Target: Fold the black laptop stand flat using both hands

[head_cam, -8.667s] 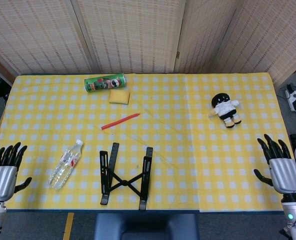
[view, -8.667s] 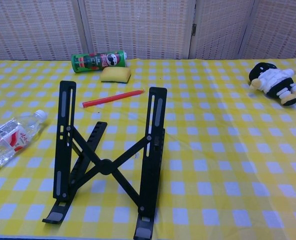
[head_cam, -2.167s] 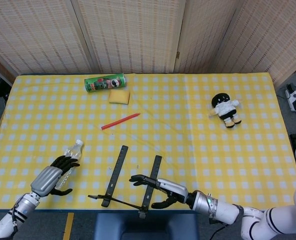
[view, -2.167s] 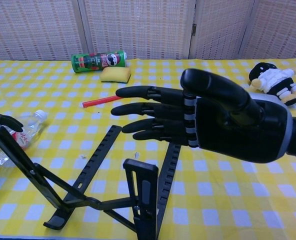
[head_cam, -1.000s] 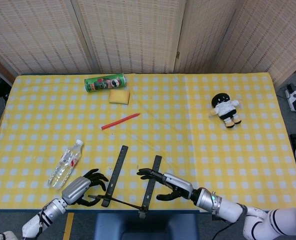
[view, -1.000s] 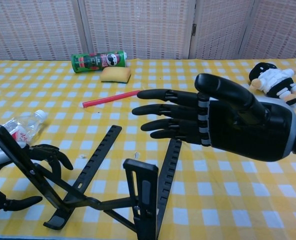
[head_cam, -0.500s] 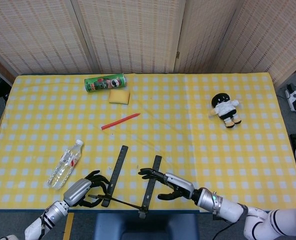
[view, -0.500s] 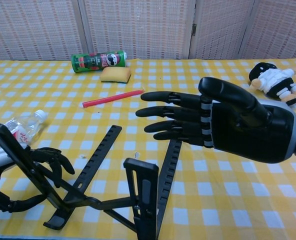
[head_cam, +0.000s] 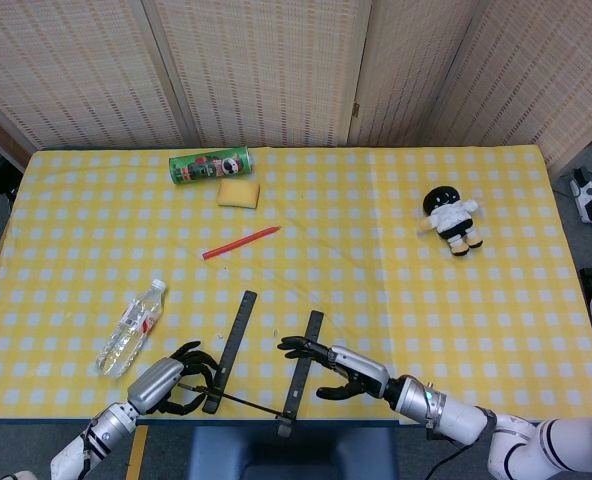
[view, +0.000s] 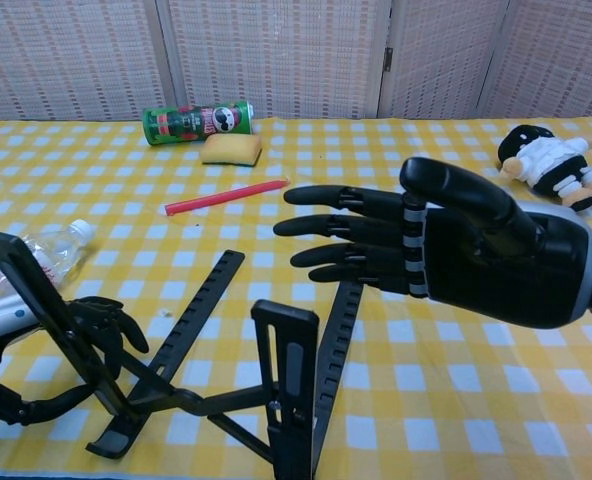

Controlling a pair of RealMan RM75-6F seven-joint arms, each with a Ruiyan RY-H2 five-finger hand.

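From the head view we see the black laptop stand (head_cam: 251, 365) at the table's near edge between our left hand (head_cam: 166, 382) and right hand (head_cam: 348, 372), and from the chest view our left fingers (view: 111, 325) curl around its left rail while our right fingers (view: 351, 240) hover spread, holding nothing.

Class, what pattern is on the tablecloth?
Yellow and white checks on the tablecloth, clearest in the head view.

The left hand (view: 51, 375), which was resting open at the desk's near left corner, is now closing its fingers (view: 116, 322) around the left bar of the laptop stand (view: 226, 380). The right hand (view: 456, 255) is hovering open over the stand's right bar, having swung in from the far right edge. The stand's upper left bar is leaning left, its base rails flat on the desk.
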